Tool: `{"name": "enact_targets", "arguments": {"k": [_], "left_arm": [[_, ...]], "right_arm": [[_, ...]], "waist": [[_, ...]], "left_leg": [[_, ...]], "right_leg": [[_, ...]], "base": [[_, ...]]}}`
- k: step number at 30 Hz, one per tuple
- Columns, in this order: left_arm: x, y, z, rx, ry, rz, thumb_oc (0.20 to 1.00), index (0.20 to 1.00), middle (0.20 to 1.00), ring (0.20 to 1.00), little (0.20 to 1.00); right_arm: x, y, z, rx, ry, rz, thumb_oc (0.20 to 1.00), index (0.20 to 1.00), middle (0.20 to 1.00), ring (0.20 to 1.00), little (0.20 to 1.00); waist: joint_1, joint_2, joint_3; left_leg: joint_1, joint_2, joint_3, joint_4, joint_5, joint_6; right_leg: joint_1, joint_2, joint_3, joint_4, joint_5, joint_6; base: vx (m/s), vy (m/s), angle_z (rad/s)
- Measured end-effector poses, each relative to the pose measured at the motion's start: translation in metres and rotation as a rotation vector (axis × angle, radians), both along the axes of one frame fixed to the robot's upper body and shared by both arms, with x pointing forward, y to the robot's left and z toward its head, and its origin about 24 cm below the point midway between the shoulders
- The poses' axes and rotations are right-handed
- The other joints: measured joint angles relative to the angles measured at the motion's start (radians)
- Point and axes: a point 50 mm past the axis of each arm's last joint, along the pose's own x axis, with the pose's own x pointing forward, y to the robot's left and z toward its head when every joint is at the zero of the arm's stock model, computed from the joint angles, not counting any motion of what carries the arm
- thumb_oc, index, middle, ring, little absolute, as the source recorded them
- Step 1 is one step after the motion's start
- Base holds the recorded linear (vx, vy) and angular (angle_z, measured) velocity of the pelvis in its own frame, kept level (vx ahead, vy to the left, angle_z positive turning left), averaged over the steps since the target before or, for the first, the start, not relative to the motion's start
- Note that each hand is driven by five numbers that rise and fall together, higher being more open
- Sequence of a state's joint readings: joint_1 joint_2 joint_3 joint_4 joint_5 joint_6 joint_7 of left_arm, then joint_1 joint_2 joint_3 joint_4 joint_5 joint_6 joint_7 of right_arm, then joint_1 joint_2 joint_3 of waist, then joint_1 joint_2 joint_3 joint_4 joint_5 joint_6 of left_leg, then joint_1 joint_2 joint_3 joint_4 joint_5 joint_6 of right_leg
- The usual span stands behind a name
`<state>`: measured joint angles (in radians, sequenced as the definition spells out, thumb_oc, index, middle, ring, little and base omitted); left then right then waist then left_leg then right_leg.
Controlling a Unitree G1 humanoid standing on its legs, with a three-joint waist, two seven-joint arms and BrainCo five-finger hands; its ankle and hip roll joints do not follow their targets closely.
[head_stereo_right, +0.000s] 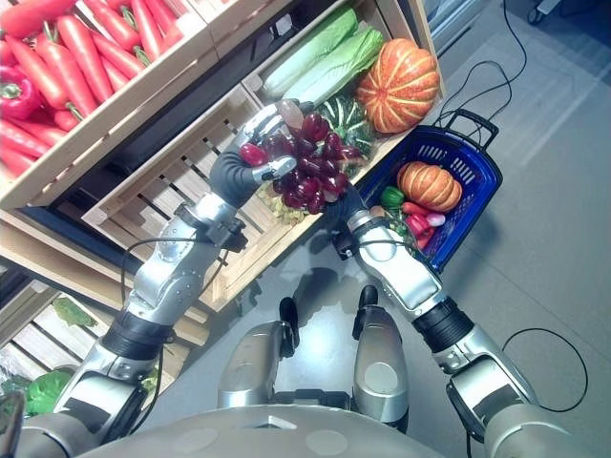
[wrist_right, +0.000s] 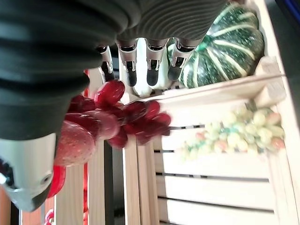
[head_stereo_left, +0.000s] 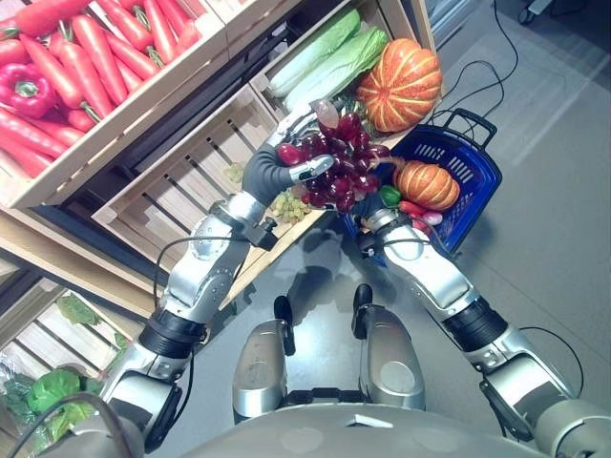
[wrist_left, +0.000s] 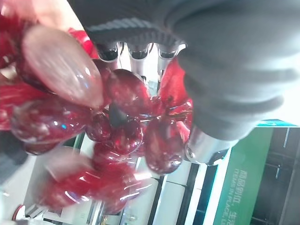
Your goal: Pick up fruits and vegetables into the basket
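Grapes – red, loose, slippery bunch – I hold them with my left hand curled around the top, right hand underneath, its fingers spread open.

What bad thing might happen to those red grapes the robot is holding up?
The red grapes hang loose between the left robot hand and the right robot hand, so some might drop onto the floor. They are held beside the blue basket, not over it. The basket already holds an orange pumpkin, so the grapes might get squashed against it.
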<state>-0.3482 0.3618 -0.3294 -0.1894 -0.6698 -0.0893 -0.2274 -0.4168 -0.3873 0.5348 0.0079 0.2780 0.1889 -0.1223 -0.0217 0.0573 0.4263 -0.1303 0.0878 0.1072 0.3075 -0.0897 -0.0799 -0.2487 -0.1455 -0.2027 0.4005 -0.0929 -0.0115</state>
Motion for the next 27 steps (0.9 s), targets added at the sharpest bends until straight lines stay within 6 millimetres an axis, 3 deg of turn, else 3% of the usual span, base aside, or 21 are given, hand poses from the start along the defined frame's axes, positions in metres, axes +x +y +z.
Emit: {"name": "enact_targets", "arguments": {"k": [6, 13, 27], "left_arm": [[-0.002, -0.010, -0.001, -0.022, 0.019, -0.044, 0.200, 0.200, 0.200, 0.200, 0.200], [-0.002, -0.019, 0.003, -0.052, 0.033, -0.088, 0.200, 0.200, 0.200, 0.200, 0.200], [0.000, -0.019, 0.004, -0.090, 0.062, -0.074, 0.200, 0.200, 0.200, 0.200, 0.200]], "right_arm": [[-0.003, 0.011, -0.009, 0.045, 0.027, 0.024, 1.000, 1.000, 1.000, 1.000, 1.000], [-0.004, 0.013, -0.004, 0.091, -0.029, 0.026, 1.000, 1.000, 1.000, 1.000, 1.000], [-0.006, 0.014, 0.001, 0.175, -0.036, 0.060, 1.000, 1.000, 1.000, 1.000, 1.000]], "waist": [[0.011, -0.001, 0.000], [0.019, -0.018, -0.010], [0.022, -0.022, -0.008]], "left_leg": [[-0.002, -0.002, -0.003, 0.002, 0.002, 0.003], [-0.004, -0.003, -0.003, 0.001, 0.002, 0.002], [-0.007, -0.003, -0.004, 0.001, 0.002, 0.003]], "right_leg": [[0.000, -0.002, -0.001, 0.001, 0.000, 0.000], [0.000, -0.002, -0.002, -0.001, 0.001, 0.002], [0.000, -0.001, -0.004, -0.007, 0.001, 0.003]], "base": [[0.00, 0.000, 0.00], [0.00, 0.000, 0.00], [0.00, 0.000, 0.00]]}}
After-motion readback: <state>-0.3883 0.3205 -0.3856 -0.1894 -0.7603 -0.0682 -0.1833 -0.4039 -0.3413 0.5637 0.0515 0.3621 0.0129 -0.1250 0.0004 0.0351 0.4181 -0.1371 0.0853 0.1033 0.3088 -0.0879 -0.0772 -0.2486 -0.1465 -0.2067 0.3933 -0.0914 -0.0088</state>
